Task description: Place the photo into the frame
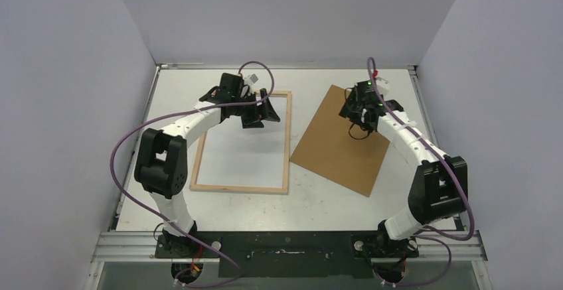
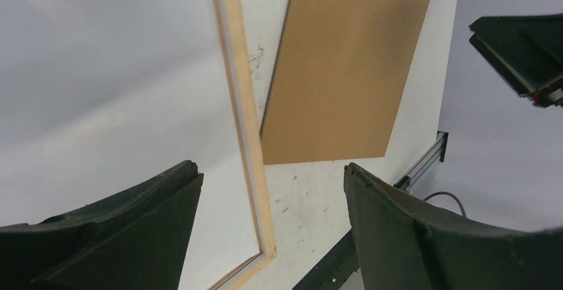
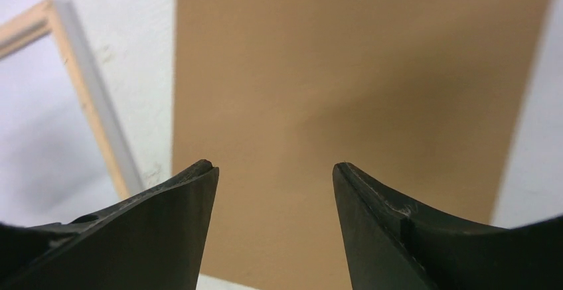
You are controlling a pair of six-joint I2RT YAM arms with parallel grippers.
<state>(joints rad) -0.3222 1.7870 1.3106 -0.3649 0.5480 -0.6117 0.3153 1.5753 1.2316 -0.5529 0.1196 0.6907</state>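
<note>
The frame (image 1: 288,144) lies flat left of centre with its light wood back up. A smooth white sheet (image 1: 242,154) fills its opening and looks like the photo's plain back; no dark picture side shows. My left gripper (image 1: 262,112) is open and empty, above the frame's far right part. In the left wrist view the frame's right rail (image 2: 247,124) runs between the open fingers (image 2: 271,165), with the white sheet (image 2: 113,84) to its left. My right gripper (image 1: 358,114) is open and empty over the brown board; the right wrist view shows it open (image 3: 273,165).
The loose brown backing board (image 1: 338,150) lies at an angle to the right of the frame, one corner touching it and a wedge of table between them. It also shows in the left wrist view (image 2: 338,71) and the right wrist view (image 3: 345,71). Grey walls close in on the table.
</note>
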